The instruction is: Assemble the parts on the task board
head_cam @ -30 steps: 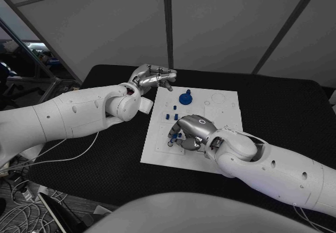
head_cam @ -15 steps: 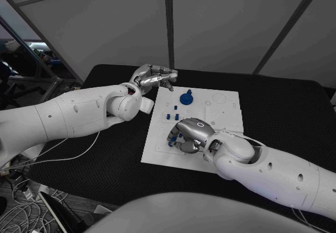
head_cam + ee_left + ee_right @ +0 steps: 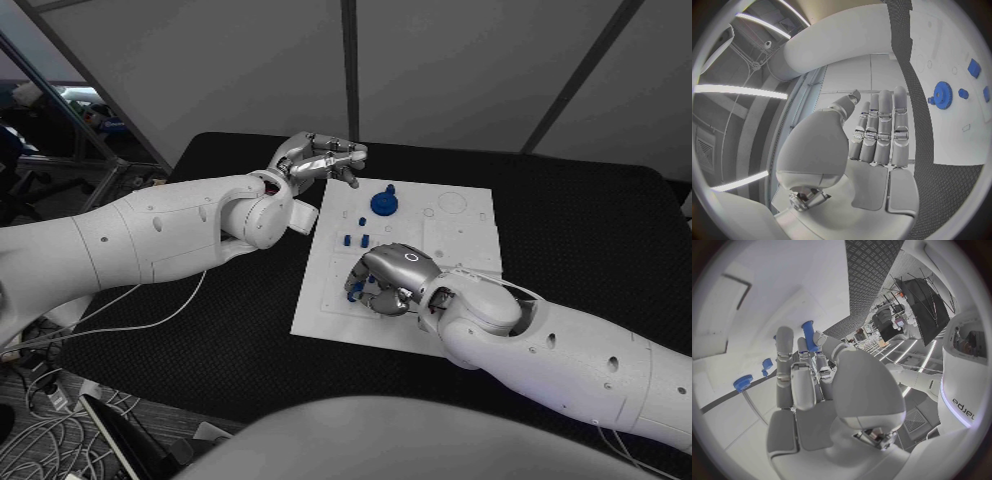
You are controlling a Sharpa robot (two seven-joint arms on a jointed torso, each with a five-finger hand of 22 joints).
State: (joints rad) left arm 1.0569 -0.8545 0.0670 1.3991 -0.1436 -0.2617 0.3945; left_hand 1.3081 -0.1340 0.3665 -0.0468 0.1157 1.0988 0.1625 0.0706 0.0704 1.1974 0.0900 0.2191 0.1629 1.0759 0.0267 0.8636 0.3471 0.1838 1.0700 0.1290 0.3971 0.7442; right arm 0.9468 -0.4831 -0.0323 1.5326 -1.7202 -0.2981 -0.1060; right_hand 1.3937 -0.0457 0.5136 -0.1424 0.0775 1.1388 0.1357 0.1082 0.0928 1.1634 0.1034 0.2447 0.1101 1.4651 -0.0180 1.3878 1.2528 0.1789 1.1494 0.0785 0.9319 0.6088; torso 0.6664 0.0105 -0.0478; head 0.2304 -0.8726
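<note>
The white task board lies in the middle of the black table. A blue gear with a knob stands on its far part, with small blue pieces just nearer. My right hand is above the board's near left part, pinching a blue peg between thumb and fingertips; the peg shows at the hand's left side. My left hand hovers above the board's far left corner, fingers straight and side by side, holding nothing. The left wrist view shows the gear beyond that hand.
Black table extends to the right of the board and on the near left. Small blue pieces stand on the board beside my right hand. Grey panel walls rise behind the table.
My right hand has moved a little toward me above the board with the peg in it. The left hand has stayed where it was.
</note>
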